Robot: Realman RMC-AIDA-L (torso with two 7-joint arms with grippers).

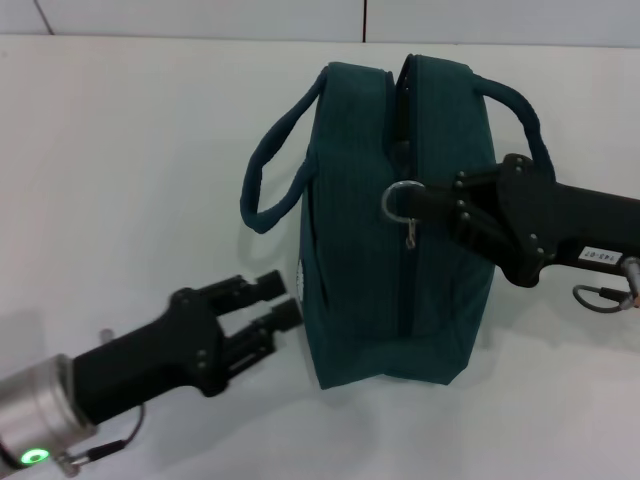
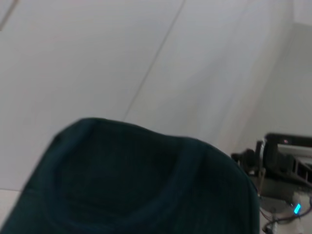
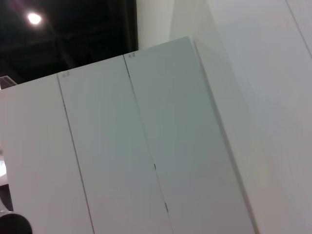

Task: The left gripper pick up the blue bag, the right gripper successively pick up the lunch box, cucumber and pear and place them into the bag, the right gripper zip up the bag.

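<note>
I've got the blue bag (image 1: 400, 230) standing in the middle of the white table (image 1: 130, 160), handles (image 1: 275, 160) flopped out to both sides. Zip line (image 1: 408, 270) runs along the top, far end to near end in head view, i.e. long axis points away from me. Far end of the zip looks parted a bit; from the ring down toward me it looks closed. Lunch box, cucumber, pear not in any view, so I judge they're inside already and we're on the zipping step.

R gripper (image 1: 420, 203) is over the bag top, coming in from the right side, tips right at the metal ring pull (image 1: 400, 202). Fingers look pinched together at the ring, but I can't confirm they actually have it; contact is hidden by the claw.

L gripper (image 1: 282, 302) sits low by the bag's left side wall, fingers spread a little, holding nothing, tips just beside the fabric near the small white logo (image 1: 301, 280). L wrist cam shows bag fabric filling the lower frame.

Key thing: remaining open zip lies away from the ring toward the far end, so the pull has to travel along that axis. R arm is the one on it.
</note>
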